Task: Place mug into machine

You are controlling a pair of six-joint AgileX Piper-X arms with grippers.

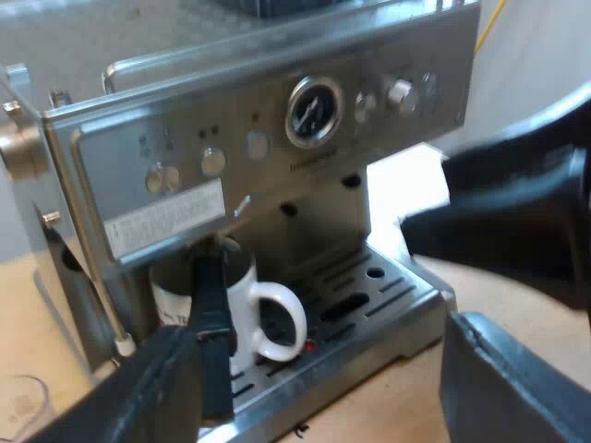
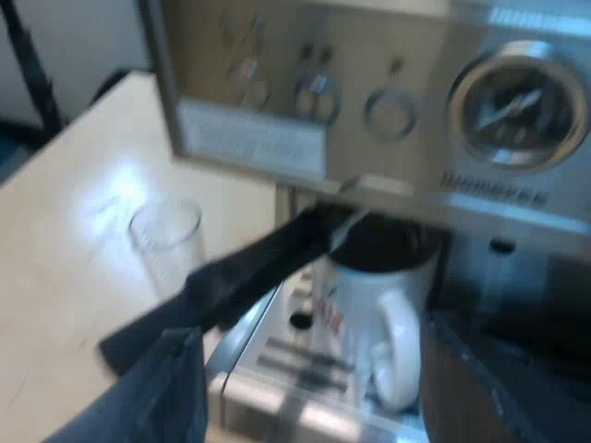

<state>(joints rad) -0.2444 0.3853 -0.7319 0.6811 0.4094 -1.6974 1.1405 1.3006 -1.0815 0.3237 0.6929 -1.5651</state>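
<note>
Fingers [image 1: 138, 397] of left gripper [image 1: 319, 369]: spread wide, grasp nothing, hang before the outer edge of the slotted steel drip tray [image 1: 379, 291], clear of the white ceramic mug [image 1: 268, 314]. Fingers [image 2: 166, 388] of right gripper [image 2: 314, 388]: likewise released, clasp nothing, sit either side of the mug's near face, apart from it. Large black blurred form [image 1: 517, 221]: looms near the drip tray's corner in the left wrist view; it is the right gripper.

Long dark handle [image 2: 249, 277]: juts out from beneath the front panel [image 1: 120, 157] of the brushed-steel espresso machine [image 1: 277, 46] toward the grippers, passes just in front of the mug's rim; end too blurred to read its colour.

Mug, with dark inside and looped grip: stands upright on the drip tray, under the front panel, just behind the dark handle; turns its grip outward, toward the grippers; carries red print on its side in the right wrist view.

Clear measuring glass [image 2: 166, 240]: stands upright on pale wooden tabletop [image 2: 65, 212], beside the machine, apart from mug and tray. Thin metal wand [image 1: 121, 346] with pale tip: hangs at the machine's side, near the mug.

Machine: rises behind all of this; shows on its front panel a round pressure gauge [image 1: 314, 111], a row of round silver buttons [image 1: 212, 161], a small knob [image 1: 400, 90] and a white label [image 1: 166, 221]. Dark object [image 1: 277, 7] on the machine's top: too little seen to name.
</note>
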